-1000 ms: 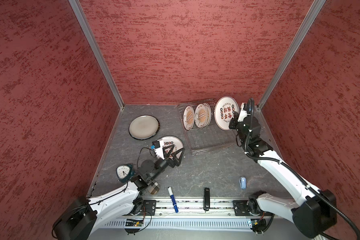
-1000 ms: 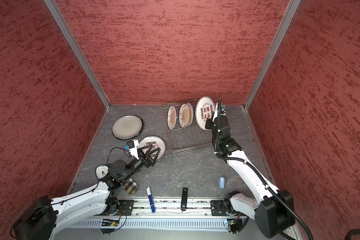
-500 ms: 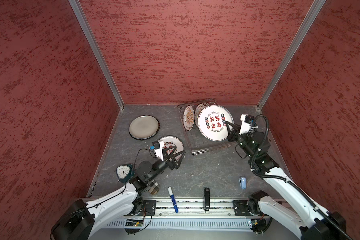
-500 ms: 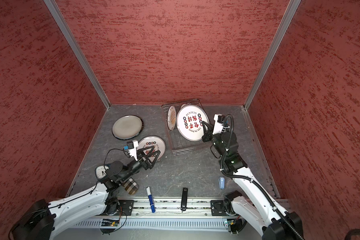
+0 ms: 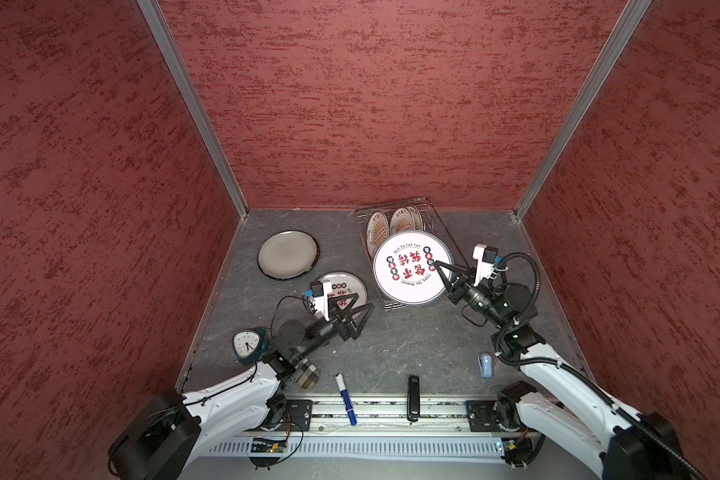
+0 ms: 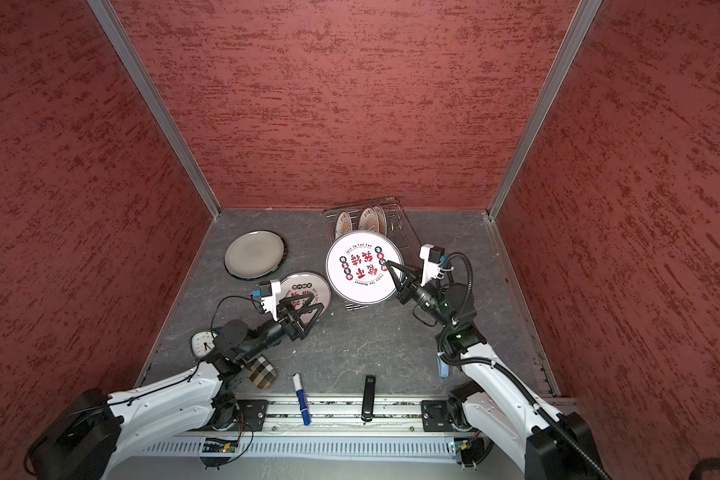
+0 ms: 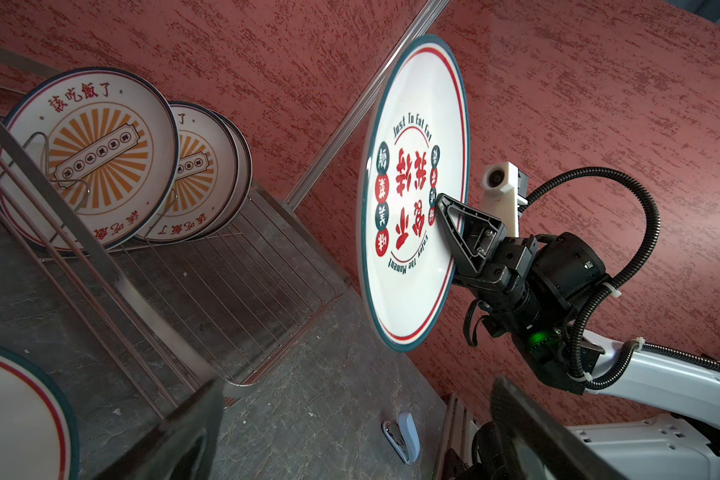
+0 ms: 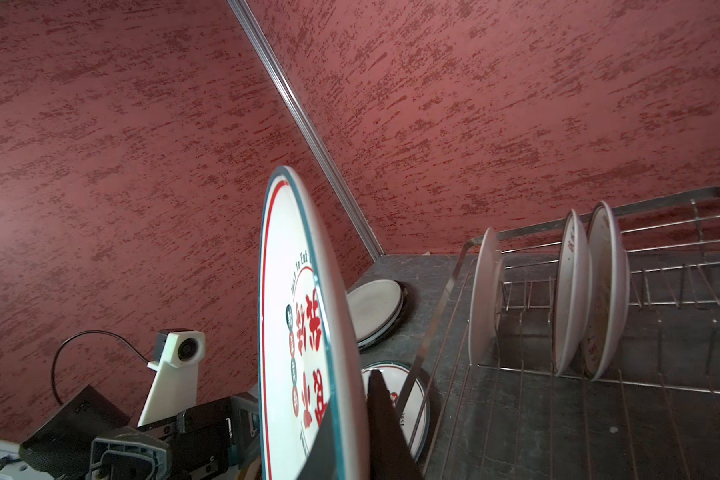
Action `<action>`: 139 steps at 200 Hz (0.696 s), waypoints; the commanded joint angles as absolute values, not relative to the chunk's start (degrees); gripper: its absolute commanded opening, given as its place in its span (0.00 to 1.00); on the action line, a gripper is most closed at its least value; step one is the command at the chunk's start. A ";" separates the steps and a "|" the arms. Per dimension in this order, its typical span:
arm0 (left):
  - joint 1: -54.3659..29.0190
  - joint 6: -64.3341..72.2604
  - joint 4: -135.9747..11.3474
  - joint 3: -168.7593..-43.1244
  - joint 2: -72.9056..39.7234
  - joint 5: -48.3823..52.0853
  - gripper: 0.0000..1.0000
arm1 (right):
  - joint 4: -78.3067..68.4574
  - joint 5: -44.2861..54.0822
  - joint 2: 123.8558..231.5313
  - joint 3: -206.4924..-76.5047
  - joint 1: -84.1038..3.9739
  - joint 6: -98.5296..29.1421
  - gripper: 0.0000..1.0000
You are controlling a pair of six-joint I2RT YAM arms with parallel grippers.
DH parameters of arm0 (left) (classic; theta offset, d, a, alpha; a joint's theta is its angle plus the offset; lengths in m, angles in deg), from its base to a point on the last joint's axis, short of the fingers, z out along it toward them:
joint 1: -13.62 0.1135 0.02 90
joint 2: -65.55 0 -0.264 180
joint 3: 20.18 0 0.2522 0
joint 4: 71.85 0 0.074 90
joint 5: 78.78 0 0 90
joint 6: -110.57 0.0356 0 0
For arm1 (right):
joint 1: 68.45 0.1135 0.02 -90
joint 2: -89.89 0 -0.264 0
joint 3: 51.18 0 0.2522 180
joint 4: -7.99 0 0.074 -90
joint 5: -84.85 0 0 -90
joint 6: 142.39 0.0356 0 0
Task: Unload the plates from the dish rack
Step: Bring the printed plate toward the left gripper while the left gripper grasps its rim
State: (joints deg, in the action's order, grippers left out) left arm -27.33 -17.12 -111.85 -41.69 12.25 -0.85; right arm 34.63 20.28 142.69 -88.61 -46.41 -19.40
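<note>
My right gripper (image 5: 438,267) (image 8: 350,411) is shut on the rim of a white plate (image 5: 408,268) (image 6: 360,268) (image 7: 412,195) with red characters and a teal edge. The plate hangs above the front end of the dish rack (image 5: 435,220) (image 7: 267,266) with its face toward both top views. Three sunburst plates (image 7: 88,158) (image 8: 485,299) stand upright in the rack's far prongs. A grey plate (image 5: 287,253) and another red-lettered plate (image 5: 341,284) lie flat on the table. My left gripper (image 5: 363,301) (image 7: 358,382) hovers open and empty over that second plate's near edge.
A teal clock (image 5: 248,344) and a checked cup (image 5: 306,374) sit by the left arm. A blue marker (image 5: 346,399) and a black stapler (image 5: 413,397) lie at the front rail, and a light blue stapler (image 5: 485,365) lies near the right arm. Red walls enclose three sides.
The right gripper has lifted the red-lettered plate from the rack's right end, carried it forward and left, and turned its face toward the top views. The left arm has barely moved.
</note>
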 commanded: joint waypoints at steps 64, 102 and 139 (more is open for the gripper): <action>-30.24 -16.91 -116.23 -41.50 11.59 0.72 0.82 | 53.08 21.12 150.67 -86.96 -38.87 -16.92 0.00; -30.24 -18.16 -115.93 -41.51 11.93 0.85 0.61 | 57.51 22.04 154.33 -86.84 -36.95 -16.02 0.00; -30.24 -19.19 -116.05 -41.49 11.85 1.88 0.43 | 59.86 22.44 157.29 -86.96 -35.45 -15.63 0.00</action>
State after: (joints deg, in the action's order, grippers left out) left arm -30.11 -18.70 -115.02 -41.69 11.51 0.96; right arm 51.70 21.33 156.39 -86.51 -36.53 -16.97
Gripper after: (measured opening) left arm 0.477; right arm 0.095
